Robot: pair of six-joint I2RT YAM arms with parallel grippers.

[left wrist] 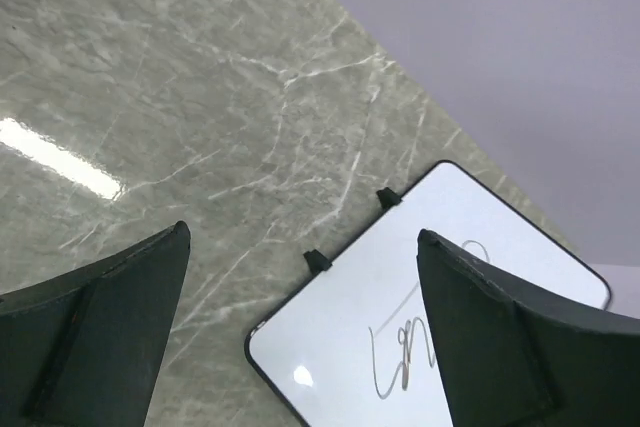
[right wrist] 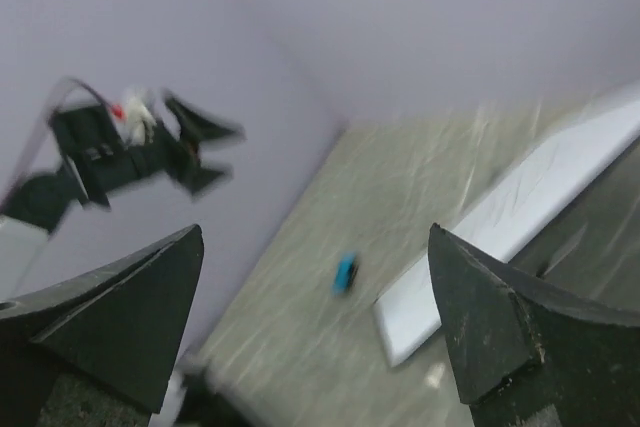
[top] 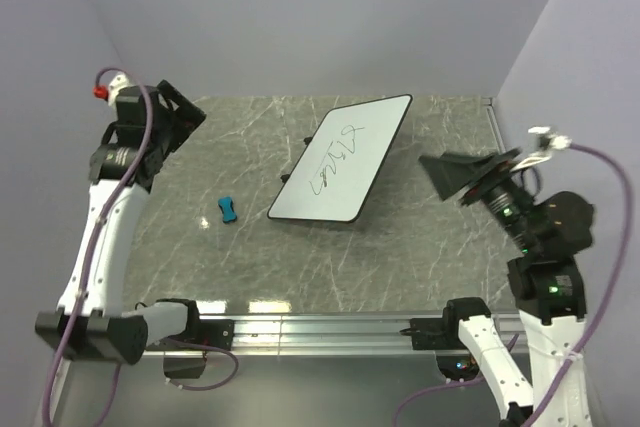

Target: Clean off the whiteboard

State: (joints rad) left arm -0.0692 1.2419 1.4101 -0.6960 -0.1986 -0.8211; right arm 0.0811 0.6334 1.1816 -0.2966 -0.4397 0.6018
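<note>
The whiteboard (top: 365,162) lies at an angle in the middle of the marble table (top: 200,267), and its dark handwritten scribbles (top: 335,159) are intact, so by my reading no erasing has been done yet. The small blue eraser (top: 228,209) sits on the table just left of the board, clear of both arms. The left gripper (left wrist: 305,232) and right gripper (right wrist: 315,232) hang raised to either side with jaws apart and empty, so picking up the eraser and wiping both remain.

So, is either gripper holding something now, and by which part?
Nothing is held. The left gripper and the right gripper are both open and empty; the eraser lies free beside the whiteboard.
</note>
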